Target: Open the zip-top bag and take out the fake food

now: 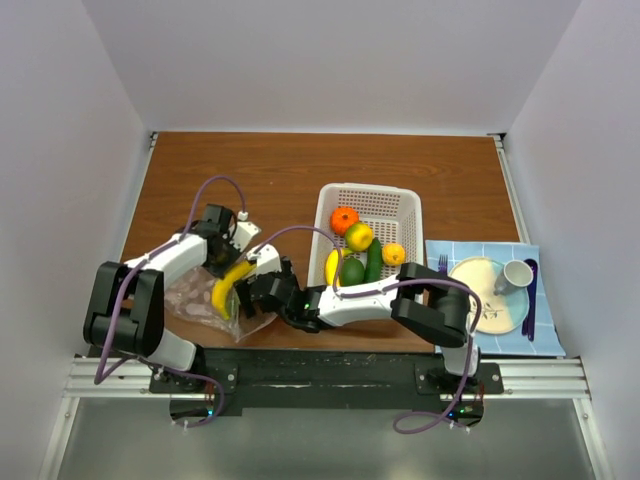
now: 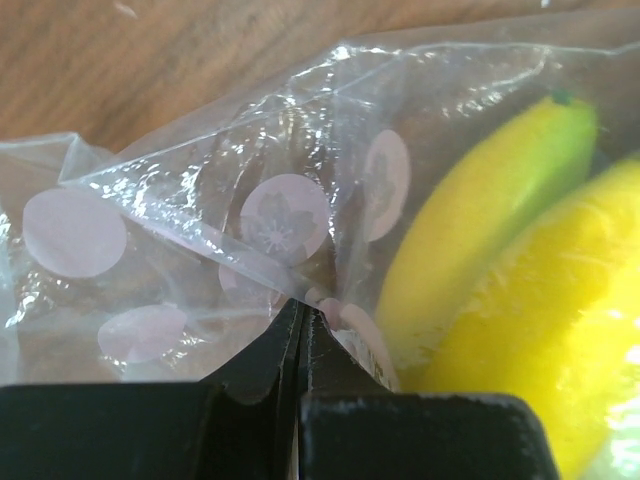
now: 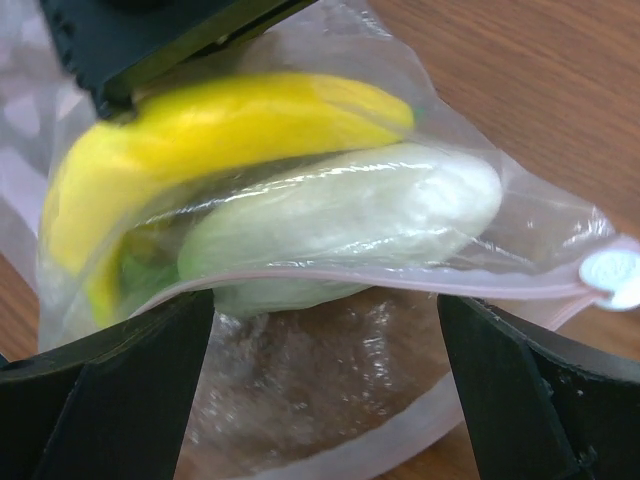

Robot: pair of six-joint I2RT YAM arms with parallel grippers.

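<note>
Your left fingers (image 2: 285, 345) are pinched shut on the clear, pink-dotted crinkly plastic zip-top bag (image 2: 200, 190), a limp, slippery film. Your right fingers (image 3: 105, 390) stand wide; take the stiffer pink zip strip (image 3: 400, 272).

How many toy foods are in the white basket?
6: orange at the back, yellow-green piece beside it, yellow piece at right, cucumber, dark green piece and banana near the front. The right arm may hide more.

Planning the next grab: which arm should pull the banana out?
Likely right: the right gripper stands open at the zip-top bag mouth before the banana; the left gripper pinches the bag.
</note>
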